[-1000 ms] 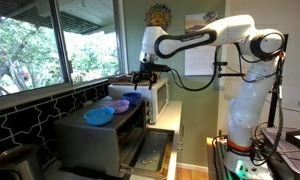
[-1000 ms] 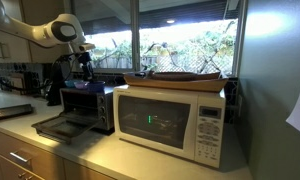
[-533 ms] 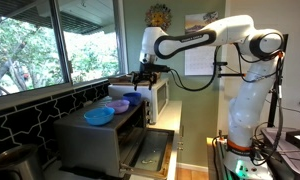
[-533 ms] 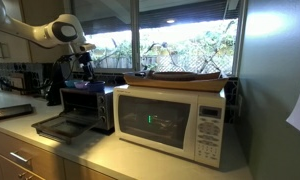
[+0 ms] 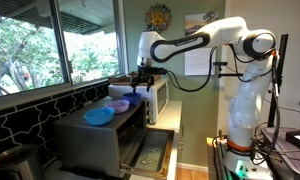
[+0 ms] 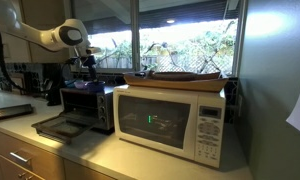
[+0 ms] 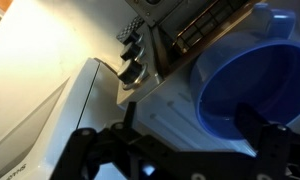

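Wrist view only: claw (image 7: pixel 175 150) spread wide over blue bowl (image 7: pixel 252 78) beside toaster-oven knobs (image 7: pixel 131 58), indistinct in both exterior views.

1. You will find no readable text, label or number in any view.
2. The white boxy microwave (image 6: pixel 175 125) has a dark grey display (image 6: pixel 150 120), but its digits are too blurred to read.
3. The pale paper sheets on the wall (image 5: pixel 200 20) are too small to read.

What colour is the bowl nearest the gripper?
Blue. The bowl shows best in the wrist view.
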Available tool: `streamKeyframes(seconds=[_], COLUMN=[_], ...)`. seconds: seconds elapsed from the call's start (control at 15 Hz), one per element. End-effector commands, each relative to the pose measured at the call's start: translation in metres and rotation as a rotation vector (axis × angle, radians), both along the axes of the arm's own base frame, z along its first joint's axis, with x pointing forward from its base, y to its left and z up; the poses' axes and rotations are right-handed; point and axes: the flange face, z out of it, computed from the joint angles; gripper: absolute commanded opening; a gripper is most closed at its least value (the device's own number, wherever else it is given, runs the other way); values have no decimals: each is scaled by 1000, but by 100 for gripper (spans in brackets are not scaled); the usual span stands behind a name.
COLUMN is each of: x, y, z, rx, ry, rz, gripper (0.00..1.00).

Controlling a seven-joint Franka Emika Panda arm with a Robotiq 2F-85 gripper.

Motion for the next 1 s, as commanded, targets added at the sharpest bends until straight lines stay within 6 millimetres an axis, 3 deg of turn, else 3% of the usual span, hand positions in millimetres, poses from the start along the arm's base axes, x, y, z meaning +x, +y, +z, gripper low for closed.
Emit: streamKeyframes(seconds=[0.0, 0.27, 0.67, 0.93], x=[15, 25, 35, 40], y=[-1, -4, -1, 3], z=[-6, -13, -17, -15], rx=[-18, -19, -20, -28], ry=[13, 37, 51, 50], rz=[50, 77, 105, 119], gripper=[97, 66, 32, 0])
